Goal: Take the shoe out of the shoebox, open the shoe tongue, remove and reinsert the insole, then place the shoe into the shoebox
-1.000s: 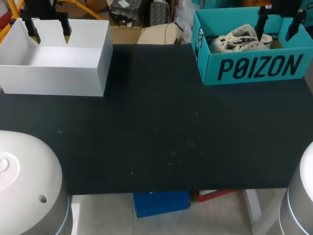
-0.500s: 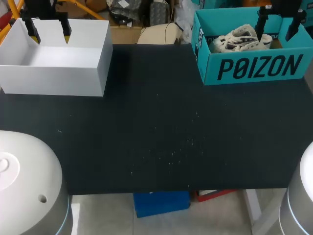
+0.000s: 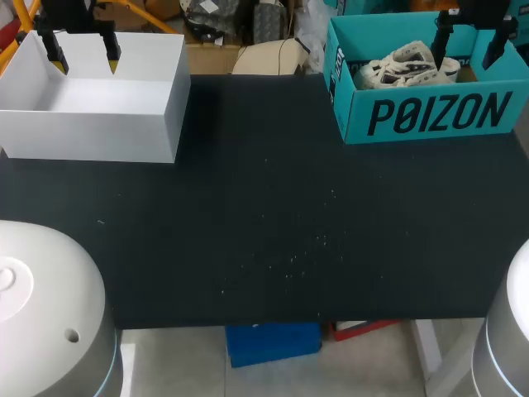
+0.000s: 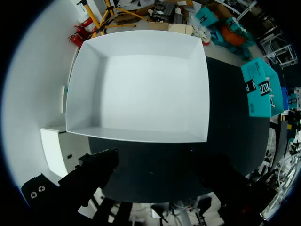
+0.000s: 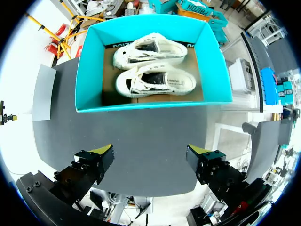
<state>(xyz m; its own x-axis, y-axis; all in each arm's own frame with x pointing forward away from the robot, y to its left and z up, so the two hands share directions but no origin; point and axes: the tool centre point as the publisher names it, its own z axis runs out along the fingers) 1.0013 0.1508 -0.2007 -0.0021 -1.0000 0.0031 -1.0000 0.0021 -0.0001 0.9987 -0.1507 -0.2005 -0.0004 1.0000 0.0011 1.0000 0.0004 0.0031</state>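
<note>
At the far right of the table, head view: the right gripper, fingers wide, hangs above the teal shoebox holding two white shoes; bold dark lettering crosses its front. The left gripper, equally wide, hangs over a white box. Left wrist view: that box lies ahead. Right wrist view: the shoes lie ahead of the fingers, untouched.

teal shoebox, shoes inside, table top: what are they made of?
Teal shoebox: likely cardboard, matte; brown unprinted floor shows inside.
Shoes: seemingly off-white canvas uppers with frayed edges, pale rubber-looking soles.
Table top: dark matte mat, perhaps fabric or foam; no glare.
</note>
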